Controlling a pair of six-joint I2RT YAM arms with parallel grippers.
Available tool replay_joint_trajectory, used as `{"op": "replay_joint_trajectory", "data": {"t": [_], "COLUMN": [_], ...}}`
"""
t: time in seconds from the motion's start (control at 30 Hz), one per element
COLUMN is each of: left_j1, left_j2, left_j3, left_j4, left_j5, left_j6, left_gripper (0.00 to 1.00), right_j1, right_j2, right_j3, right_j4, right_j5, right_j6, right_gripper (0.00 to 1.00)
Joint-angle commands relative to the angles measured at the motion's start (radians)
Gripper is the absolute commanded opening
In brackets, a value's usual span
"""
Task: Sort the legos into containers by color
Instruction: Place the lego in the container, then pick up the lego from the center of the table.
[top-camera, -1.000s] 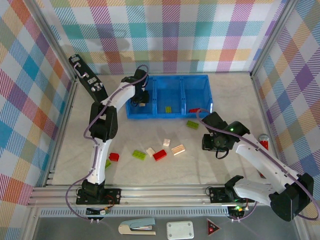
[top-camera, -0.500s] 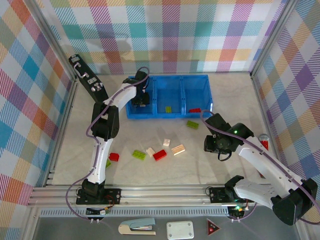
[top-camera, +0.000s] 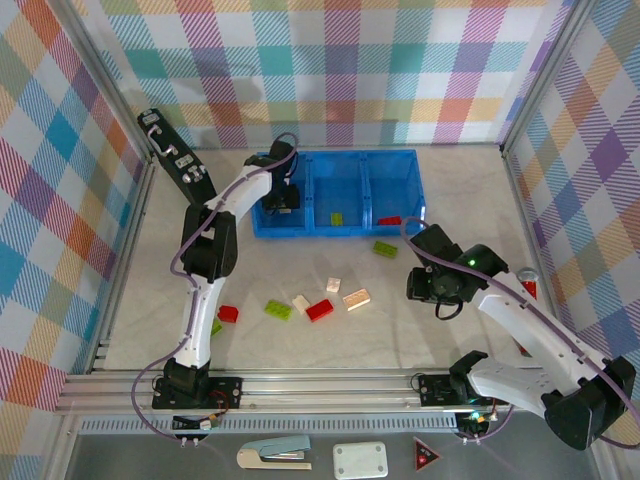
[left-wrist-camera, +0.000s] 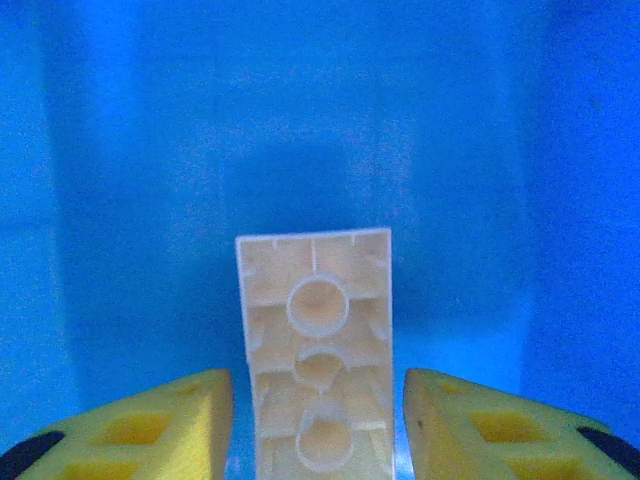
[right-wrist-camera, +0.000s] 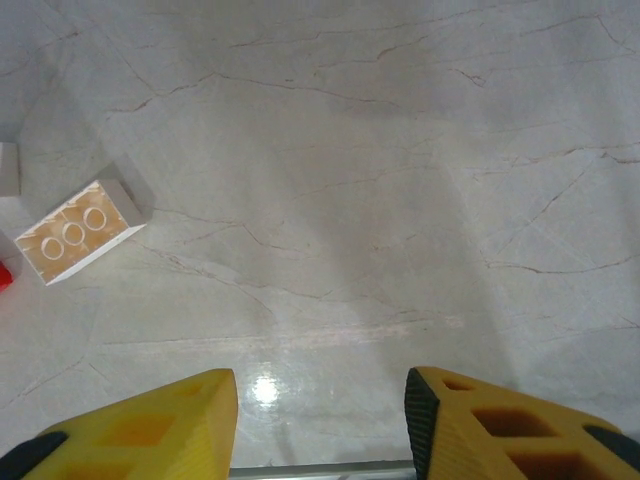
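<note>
Bare worktop lies open all round the right pincer, whose jaws stand apart on nothing. The left compartment of the blue tray walls in the left pincer, jaws apart, clear of the upturned cream brick lying lengthwise between them. Ahead-left of the right pincer, the nearer one, a second cream brick lies slantwise.

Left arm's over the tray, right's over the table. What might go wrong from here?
The cream brick sits between the open left jaws in the left compartment, with thin gaps each side; a crooked lift might drag it out. The open right jaws hang over bare table; the loose cream brick sits off to the side, close to a red brick, so a sloppy approach could knock either.
</note>
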Motion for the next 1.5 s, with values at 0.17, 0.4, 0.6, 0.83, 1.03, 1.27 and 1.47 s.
{"op": "replay_joint_trajectory", "data": {"t": [0.17, 0.4, 0.6, 0.83, 1.03, 1.27, 1.47], "left_j1": [-0.007, -0.008, -0.008, -0.007, -0.005, 0.014, 0.029], "left_j2": [-0.256, -0.467, -0.641, -0.808, -0.912, -1.004, -1.058], "left_j3": [-0.155, -0.386, -0.558, -0.743, -0.835, -0.88, -0.954], "left_j4": [-0.028, 0.021, 0.032, 0.046, 0.022, -0.041, -0.026], "left_j5": [0.01, 0.023, 0.018, -0.006, -0.051, -0.111, -0.176], "left_j6": [-0.007, -0.014, -0.014, 0.007, 0.032, 0.085, 0.149], "left_gripper": [0.49, 0.5, 0.5, 0.51, 0.52, 0.53, 0.53], "right_j1": [0.004, 0.003, 0.004, 0.004, 0.004, 0.004, 0.004], "right_j2": [0.082, 0.177, 0.28, 0.401, 0.532, 0.636, 0.717], "right_j3": [0.016, -0.007, -0.006, -0.021, -0.008, 0.002, 0.041], "right_j4": [0.165, 0.322, 0.434, 0.585, 0.703, 0.821, 0.856], "right_j5": [0.042, 0.1, 0.155, 0.195, 0.215, 0.301, 0.361], "right_j6": [-0.042, -0.04, -0.011, 0.02, -0.003, -0.002, 0.019], "right_gripper": [0.54, 0.59, 0.66, 0.67, 0.71, 0.8, 0.92]}}
